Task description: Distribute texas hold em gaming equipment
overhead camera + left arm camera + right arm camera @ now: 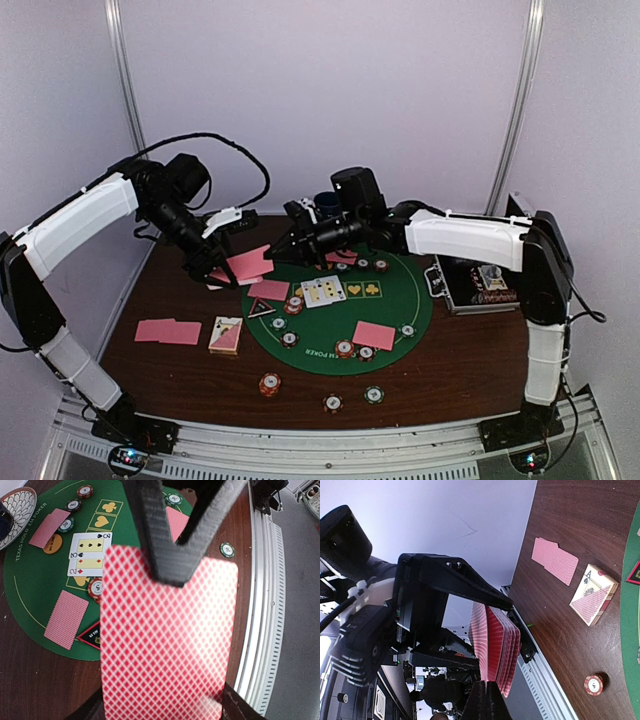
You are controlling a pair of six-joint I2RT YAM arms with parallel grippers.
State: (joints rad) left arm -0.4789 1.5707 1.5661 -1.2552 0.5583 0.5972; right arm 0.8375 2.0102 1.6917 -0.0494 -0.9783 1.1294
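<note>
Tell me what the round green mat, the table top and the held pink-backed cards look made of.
The round green mat looks like matte felt or cloth with printed yellow lines. The table top is a dark brown wood-look surface with slight sheen; veneer or laminate, cannot tell. The pink-backed cards seem thin coated paper or plastic, smooth, lattice-printed, fanning slightly.

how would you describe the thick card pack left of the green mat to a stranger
Find the round green mat in the middle of the brown table. Just off its left edge, on bare wood, lies the card pack. Unlike the two flat pink cards further left, it is a thick block with an ace on top.
</note>
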